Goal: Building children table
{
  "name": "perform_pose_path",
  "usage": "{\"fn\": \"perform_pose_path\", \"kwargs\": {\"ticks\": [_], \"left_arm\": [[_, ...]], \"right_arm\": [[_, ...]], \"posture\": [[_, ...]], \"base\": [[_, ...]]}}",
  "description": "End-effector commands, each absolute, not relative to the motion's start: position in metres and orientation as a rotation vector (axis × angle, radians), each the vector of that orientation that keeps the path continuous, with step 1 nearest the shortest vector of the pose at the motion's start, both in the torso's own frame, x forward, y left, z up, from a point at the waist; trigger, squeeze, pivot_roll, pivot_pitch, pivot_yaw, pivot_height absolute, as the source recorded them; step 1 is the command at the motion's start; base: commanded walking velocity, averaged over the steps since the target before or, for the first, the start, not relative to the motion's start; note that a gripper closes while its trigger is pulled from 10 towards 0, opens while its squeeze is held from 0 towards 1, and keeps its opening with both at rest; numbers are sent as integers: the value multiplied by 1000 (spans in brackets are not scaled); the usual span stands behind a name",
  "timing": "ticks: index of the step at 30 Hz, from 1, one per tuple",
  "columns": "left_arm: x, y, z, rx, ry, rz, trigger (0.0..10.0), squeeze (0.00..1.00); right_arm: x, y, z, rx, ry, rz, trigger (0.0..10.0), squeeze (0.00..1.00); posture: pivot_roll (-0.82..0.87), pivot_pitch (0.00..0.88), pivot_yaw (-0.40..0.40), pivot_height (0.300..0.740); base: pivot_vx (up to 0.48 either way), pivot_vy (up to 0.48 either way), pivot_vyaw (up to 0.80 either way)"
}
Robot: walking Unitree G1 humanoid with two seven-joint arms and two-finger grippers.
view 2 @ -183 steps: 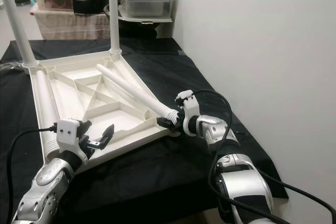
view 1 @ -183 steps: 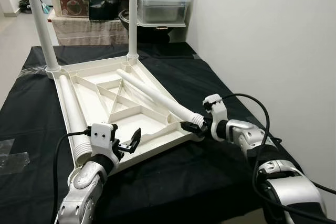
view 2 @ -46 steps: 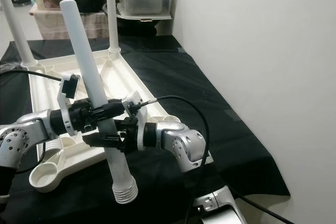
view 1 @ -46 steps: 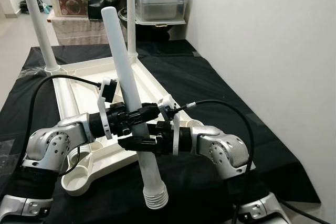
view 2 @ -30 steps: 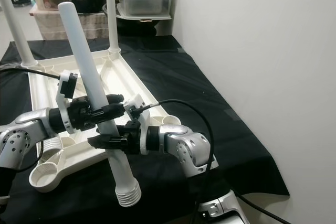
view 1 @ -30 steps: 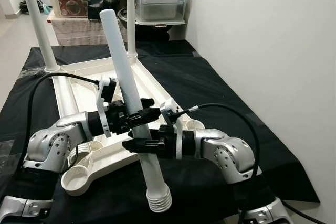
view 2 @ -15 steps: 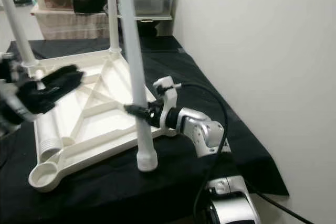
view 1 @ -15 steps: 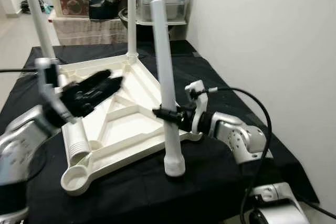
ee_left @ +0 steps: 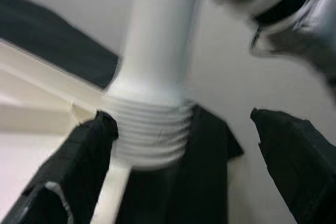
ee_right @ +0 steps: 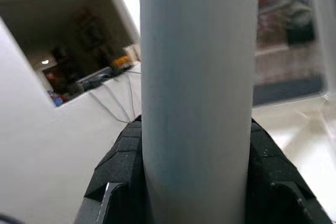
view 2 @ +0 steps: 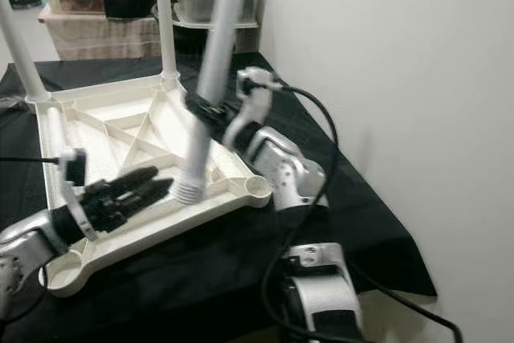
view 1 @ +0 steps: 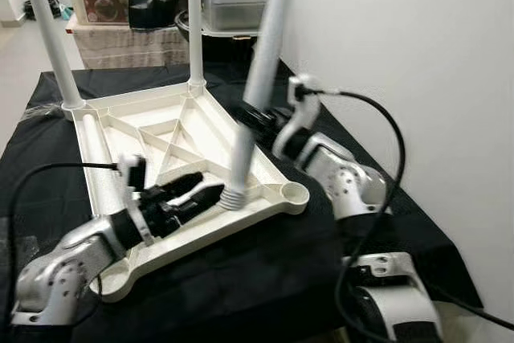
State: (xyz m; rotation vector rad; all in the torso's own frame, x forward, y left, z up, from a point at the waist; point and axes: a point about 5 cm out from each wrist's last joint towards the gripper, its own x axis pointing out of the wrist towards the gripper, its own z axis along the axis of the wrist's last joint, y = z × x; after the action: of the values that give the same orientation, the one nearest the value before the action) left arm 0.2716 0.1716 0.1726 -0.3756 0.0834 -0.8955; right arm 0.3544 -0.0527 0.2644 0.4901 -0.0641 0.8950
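The white table top lies upside down on the black cloth, with two legs screwed upright into its far corners. My right gripper is shut on a third white leg and holds it tilted. The leg's threaded end is low over the underside, just left of the empty near-right socket. In the right wrist view the leg sits between the black fingers. My left gripper is open, with its fingertips just short of the threaded end. A fourth leg lies along the top's left rim.
A second empty socket is at the near-left corner. The white wall runs close along the right of the table. A shelf with boxes and a clear tub stands behind the table. The cloth's front edge is close to me.
The leg lay across the top's underside. My right gripper has lifted and tilted it so its threaded end is over the underside. My left gripper has come up beside that end.
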Motion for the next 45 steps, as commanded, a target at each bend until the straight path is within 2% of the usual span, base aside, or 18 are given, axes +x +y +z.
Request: {"fn": "perform_pose_path", "kwargs": {"ticks": [1, 6, 16, 17, 20, 28, 29, 30, 31, 32, 33, 34, 35, 45], "left_arm": [[275, 169, 170, -354, 120, -917, 10000, 0], [287, 169, 170, -301, 124, -924, 10000, 0], [289, 167, 171, -251, 103, -945, 10000, 0], [286, 164, 170, -237, 109, -976, 0, 0], [277, 159, 165, -200, 140, -1063, 0, 0], [276, 158, 164, -189, 146, -1082, 0, 0], [274, 157, 165, -180, 148, -1095, 0, 0], [274, 157, 164, -149, 147, -1095, 0, 0], [274, 157, 164, -149, 147, -1095, 0, 0], [272, 158, 164, -96, 152, -1109, 10000, 0], [270, 160, 164, -44, 163, -1120, 10000, 0], [267, 162, 164, 0, 172, -1135, 10000, 0], [265, 165, 165, 31, 183, -1152, 10000, 0], [259, 178, 166, 132, 238, -1183, 10000, 0]], "right_arm": [[346, -41, 275, 504, -89, 961, 0, 0], [331, -20, 280, 511, -91, 1059, 0, 0], [318, -17, 278, 517, -69, 1107, 0, 0], [317, -16, 276, 515, -62, 1108, 0, 0], [319, -16, 277, 521, -58, 1098, 0, 0], [319, -18, 281, 524, -61, 1095, 39, 0], [320, -18, 281, 516, -50, 1088, 10000, 0], [319, -19, 280, 514, -54, 1097, 10000, 937], [319, -19, 280, 514, -54, 1097, 10000, 937], [315, -21, 279, 483, -52, 1143, 10000, 1000], [309, -22, 274, 430, -32, 1204, 10000, 1000], [304, -24, 270, 383, -11, 1259, 10000, 792], [301, -26, 266, 347, 14, 1295, 10000, 0], [289, -28, 250, 297, 111, 1381, 10000, 0]], "posture": [[-8, 0, -67, 740], [-14, 0, -62, 740], [-19, 0, -65, 740], [-19, 0, -65, 740], [-20, 0, -65, 740], [-20, 0, -65, 740], [-16, 0, -69, 740], [-14, 0, -69, 740], [-14, 0, -69, 740], [-12, 0, -69, 740], [-11, 0, -70, 740], [-11, 0, -70, 740], [-11, 0, -70, 740], [0, 0, -78, 740]], "base": [[0, 0, 0], [0, 0, 0], [0, 0, 0], [0, 0, 0], [0, 0, 0], [0, 0, 0], [0, 0, 0], [0, 0, 0], [0, 0, 0], [0, 0, 0], [0, 0, 0], [0, 0, 0], [0, 0, 0], [0, 0, 0]]}}
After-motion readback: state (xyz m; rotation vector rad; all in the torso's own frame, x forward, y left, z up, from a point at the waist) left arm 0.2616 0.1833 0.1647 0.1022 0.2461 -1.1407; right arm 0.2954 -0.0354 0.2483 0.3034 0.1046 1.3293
